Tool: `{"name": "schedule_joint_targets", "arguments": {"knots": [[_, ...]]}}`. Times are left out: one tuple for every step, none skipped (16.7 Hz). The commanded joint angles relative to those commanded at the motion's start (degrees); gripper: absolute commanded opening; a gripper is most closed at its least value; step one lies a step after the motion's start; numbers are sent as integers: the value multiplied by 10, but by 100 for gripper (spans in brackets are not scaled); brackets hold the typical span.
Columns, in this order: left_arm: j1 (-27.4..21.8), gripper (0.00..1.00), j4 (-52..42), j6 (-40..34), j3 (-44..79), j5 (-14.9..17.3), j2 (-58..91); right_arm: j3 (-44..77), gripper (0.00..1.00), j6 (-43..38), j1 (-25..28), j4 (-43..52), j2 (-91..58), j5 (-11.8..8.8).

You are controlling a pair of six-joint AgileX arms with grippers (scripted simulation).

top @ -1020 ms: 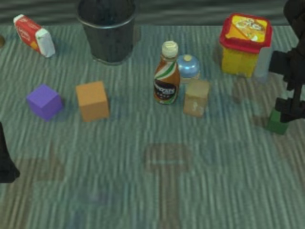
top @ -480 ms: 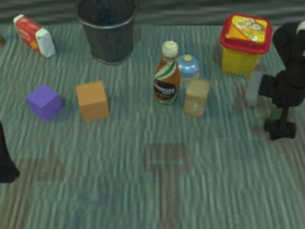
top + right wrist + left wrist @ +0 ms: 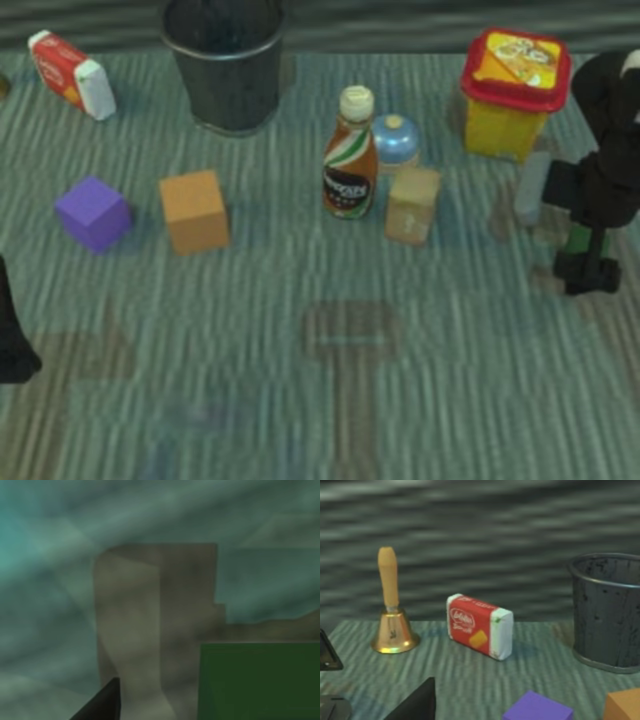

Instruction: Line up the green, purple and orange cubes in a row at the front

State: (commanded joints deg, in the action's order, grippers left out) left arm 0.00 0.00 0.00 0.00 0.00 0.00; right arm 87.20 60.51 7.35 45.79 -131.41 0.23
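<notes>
The right gripper (image 3: 590,272) stands at the right edge of the worktop, directly over the green cube (image 3: 578,238), of which only a sliver shows beside the arm in the top view. In the right wrist view the green cube (image 3: 259,680) fills the lower corner, very close to the camera, with one dark finger (image 3: 102,702) showing off to its side; whether the fingers are closed on the cube or merely straddle it cannot be told from these views. The cube has no long axis, so approach direction matters less than centring the fingers on two opposite flat faces. The purple cube (image 3: 92,213) and the larger orange cube (image 3: 194,211) rest near the left edge, just apart from each other, and lie nearer the left arm. The left gripper (image 3: 12,345) is parked at the left edge; its finger opening cannot be told. All three cubes are plain and matte with sharp edges, likely giving a stable grip. The row at the front edge is not yet begun.
</notes>
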Motion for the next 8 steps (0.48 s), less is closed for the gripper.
{"name": "schedule_joint_targets", "arguments": {"knots": [[0,100,0,0,0,0,0,0,77,0,0,0,0,0],[0,100,0,0,0,0,0,0,70,0,0,0,0,0],[0,100,0,0,0,0,0,0,62,0,0,0,0,0],[0,100,0,0,0,0,0,0,55,0,0,0,0,0],[0,100,0,0,0,0,0,0,47,0,0,0,0,0],[0,100,0,0,0,0,0,0,40,0,0,0,0,0],[0,100,0,0,0,0,0,0,32,0,0,0,0,0],[0,100,0,0,0,0,0,0,25,0,0,0,0,0]]}}
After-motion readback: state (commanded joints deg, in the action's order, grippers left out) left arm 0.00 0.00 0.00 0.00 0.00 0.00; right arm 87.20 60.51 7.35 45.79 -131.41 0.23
